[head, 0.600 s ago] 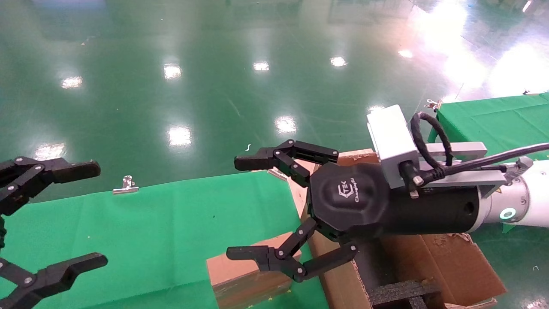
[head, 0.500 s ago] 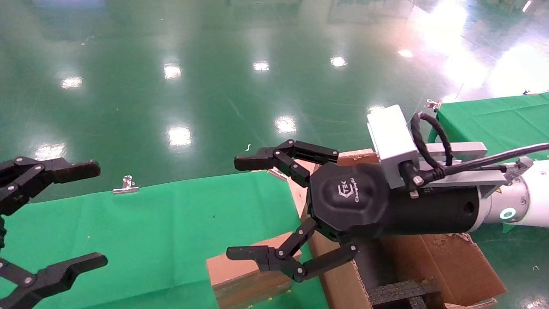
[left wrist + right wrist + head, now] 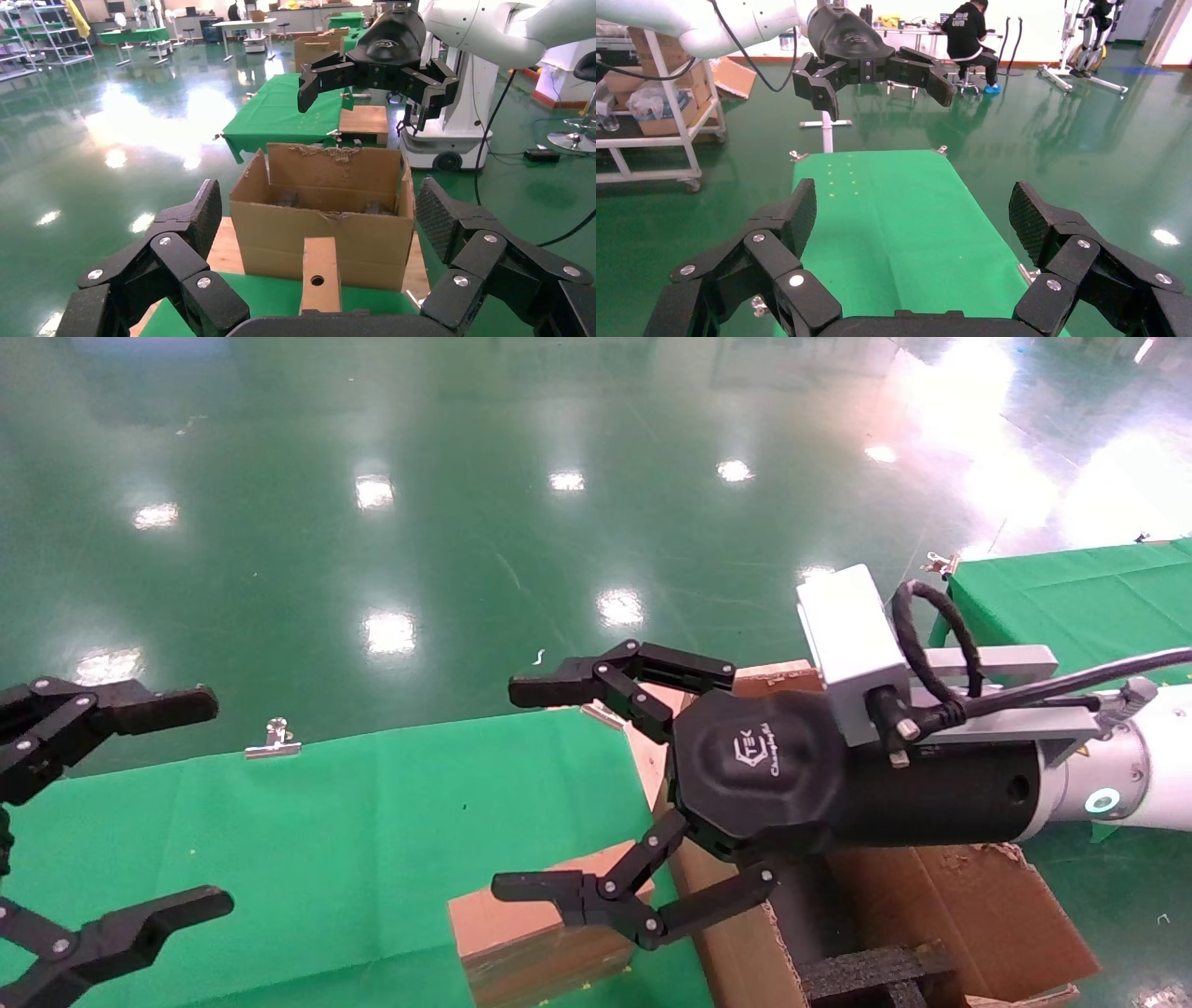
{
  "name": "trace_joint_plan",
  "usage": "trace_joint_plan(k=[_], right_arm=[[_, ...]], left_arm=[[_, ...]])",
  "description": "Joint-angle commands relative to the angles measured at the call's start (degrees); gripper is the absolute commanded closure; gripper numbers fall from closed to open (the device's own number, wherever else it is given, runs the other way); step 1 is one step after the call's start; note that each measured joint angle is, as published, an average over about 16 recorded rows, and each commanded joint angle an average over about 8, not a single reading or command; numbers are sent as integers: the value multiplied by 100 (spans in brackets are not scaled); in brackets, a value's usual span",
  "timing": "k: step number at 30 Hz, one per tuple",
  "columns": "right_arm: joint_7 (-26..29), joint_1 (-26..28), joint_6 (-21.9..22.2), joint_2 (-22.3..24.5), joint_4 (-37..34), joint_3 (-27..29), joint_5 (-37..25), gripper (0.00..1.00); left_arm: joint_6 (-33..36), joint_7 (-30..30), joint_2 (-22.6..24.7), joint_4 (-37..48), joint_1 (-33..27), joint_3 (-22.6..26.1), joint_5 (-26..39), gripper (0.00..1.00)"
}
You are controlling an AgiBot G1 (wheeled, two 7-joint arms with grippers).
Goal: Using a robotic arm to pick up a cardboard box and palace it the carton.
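The right gripper (image 3: pixel 531 794) is being held wide open and empty, raised above the edge of the green table (image 3: pixel 326 822), with nothing between its fingers. The box (image 3: pixel 531 943) is lying on the table directly beneath the gripper's lower finger, just beside the carton's (image 3: pixel 978 915) near wall, its long axis pointing toward that wall. The right gripper is judged far nearer to the box than the left gripper (image 3: pixel 112 812), which is being kept open and empty at the table's far side. A descent onto the box is being called for next.
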Motion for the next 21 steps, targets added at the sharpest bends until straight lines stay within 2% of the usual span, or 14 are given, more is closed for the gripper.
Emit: trace_joint_plan(k=[1, 3, 5, 12, 21], right_arm=[[0, 0, 0, 0, 0, 0, 0, 0], [0, 0, 0, 0, 0, 0, 0, 0], [-5, -2, -4, -1, 0, 4, 3, 0], [50, 59, -10, -29, -36, -121, -216, 0], [198, 667, -244, -388, -361, -840, -1494, 0]], left_arm=[[0, 0, 0, 0, 0, 0, 0, 67], [0, 0, 0, 0, 0, 0, 0, 91], [0, 0, 0, 0, 0, 0, 0, 100], [0, 0, 0, 0, 0, 0, 0, 100], [0, 0, 0, 1, 0, 1, 0, 100]])
